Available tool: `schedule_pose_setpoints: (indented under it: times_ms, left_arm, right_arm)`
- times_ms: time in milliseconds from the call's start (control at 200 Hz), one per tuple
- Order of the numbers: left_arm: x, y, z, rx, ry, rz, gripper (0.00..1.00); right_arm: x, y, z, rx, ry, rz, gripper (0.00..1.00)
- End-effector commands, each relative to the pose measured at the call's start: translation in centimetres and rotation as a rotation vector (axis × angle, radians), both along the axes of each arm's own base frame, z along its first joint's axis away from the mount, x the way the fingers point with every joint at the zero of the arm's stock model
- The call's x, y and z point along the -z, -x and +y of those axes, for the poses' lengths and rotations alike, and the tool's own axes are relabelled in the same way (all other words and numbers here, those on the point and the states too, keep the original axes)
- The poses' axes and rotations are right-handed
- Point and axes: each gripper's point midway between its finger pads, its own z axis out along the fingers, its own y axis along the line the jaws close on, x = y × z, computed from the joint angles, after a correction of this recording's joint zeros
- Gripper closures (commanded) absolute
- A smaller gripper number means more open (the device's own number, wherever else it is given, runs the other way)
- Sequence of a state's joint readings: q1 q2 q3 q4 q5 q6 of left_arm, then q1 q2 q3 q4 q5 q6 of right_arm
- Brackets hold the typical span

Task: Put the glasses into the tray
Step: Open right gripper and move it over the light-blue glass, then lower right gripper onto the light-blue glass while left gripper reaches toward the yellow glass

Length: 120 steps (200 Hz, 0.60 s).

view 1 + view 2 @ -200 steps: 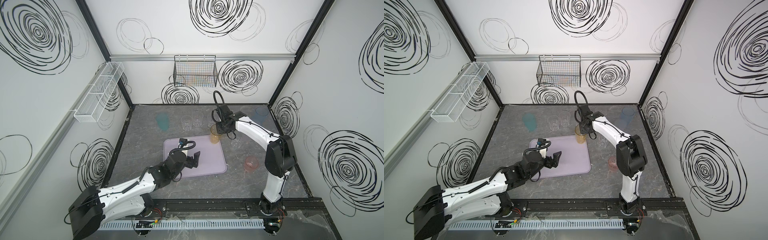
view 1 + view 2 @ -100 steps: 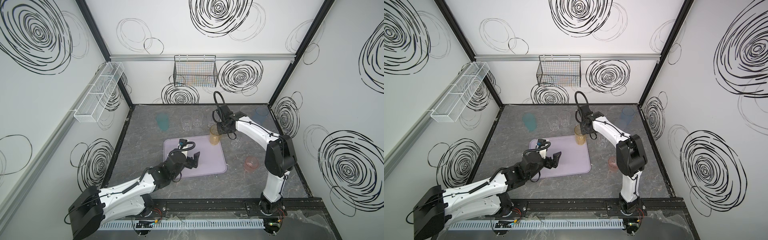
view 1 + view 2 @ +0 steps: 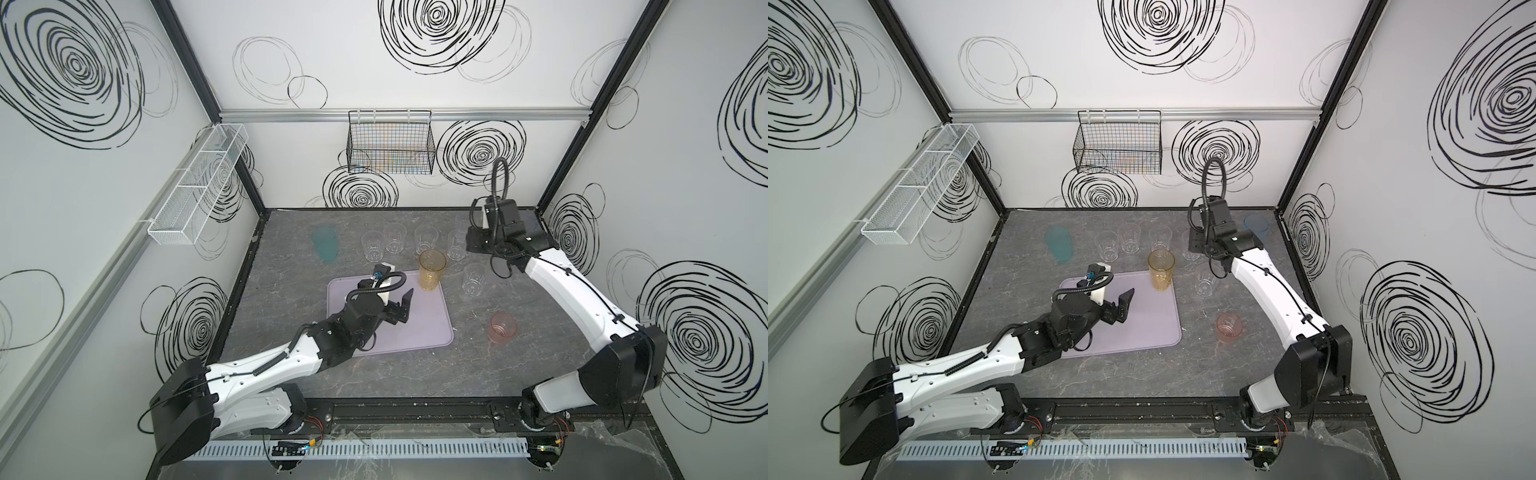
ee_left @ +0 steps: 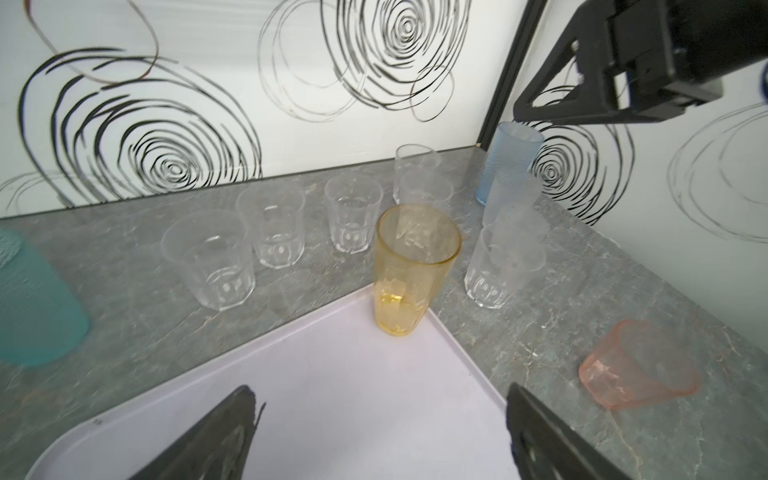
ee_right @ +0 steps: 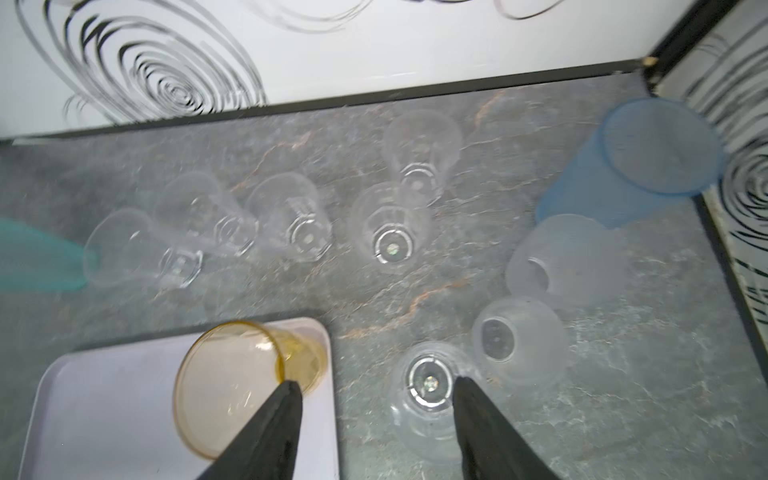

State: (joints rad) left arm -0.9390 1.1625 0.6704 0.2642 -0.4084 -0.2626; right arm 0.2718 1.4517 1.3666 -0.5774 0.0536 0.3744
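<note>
Grey stone-look table [image 3: 374, 374] is filling the floor of a white box, and I am watching it from far away. Nearest to me, the left gripper [image 4: 378, 392] is hanging low over the tray [image 3: 424, 328]. Its two fingers are spreading wide with nothing between them. That pale purple tray is lying flat in the middle of the table. A pink glass [image 3: 503, 328] is standing on the table, off the tray's right side.

Further back, the amber glass [image 3: 432, 270] is standing upright and alone inside the tray, in its far right corner. A clear glass [image 3: 473, 279] is standing near that corner, on the table. The right gripper [image 5: 375, 381] is hovering up above the glasses on the right side, its fingers apart and holding nothing.

Behind them, four clear glasses [image 3: 395, 237] are standing in a row, with a teal glass [image 3: 325, 245] past the left end. A blue glass [image 3: 1256, 226] is sitting in the far right corner, with cloudy glasses [image 5: 565, 257] near it.

A black wire basket [image 3: 390, 143] is hanging on the back wall, and a white mesh basket [image 3: 199, 183] is hanging on the left wall. Black swirls are covering every white wall.
</note>
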Motion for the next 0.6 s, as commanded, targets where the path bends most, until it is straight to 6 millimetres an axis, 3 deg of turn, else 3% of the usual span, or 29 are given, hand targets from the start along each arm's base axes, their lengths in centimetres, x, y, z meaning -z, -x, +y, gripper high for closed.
schedule_pose_setpoints:
  times_ms: [0, 120, 310, 595]
  left_arm:
    - [-3.1, -0.6, -3.6, 0.079, 0.040, -0.094, 0.04]
    - [-2.9, -0.5, -8.0, 0.178, 0.040, -0.076, 0.04]
    - [-1.3, -0.5, -13.6, 0.299, 0.014, -0.035, 0.04]
    - [2.2, -0.7, -16.4, 0.367, -0.039, 0.033, 0.04]
  right_arm:
    - [-1.7, -2.8, -5.3, 0.183, -0.066, -0.133, 0.36]
    - [-0.9, -5.0, -10.6, 0.310, -0.101, -0.119, 0.35]
    - [0.6, -6.9, -16.8, 0.480, -0.118, -0.124, 0.35]
    - [4.7, -9.3, -20.2, 0.531, -0.208, -0.045, 0.36]
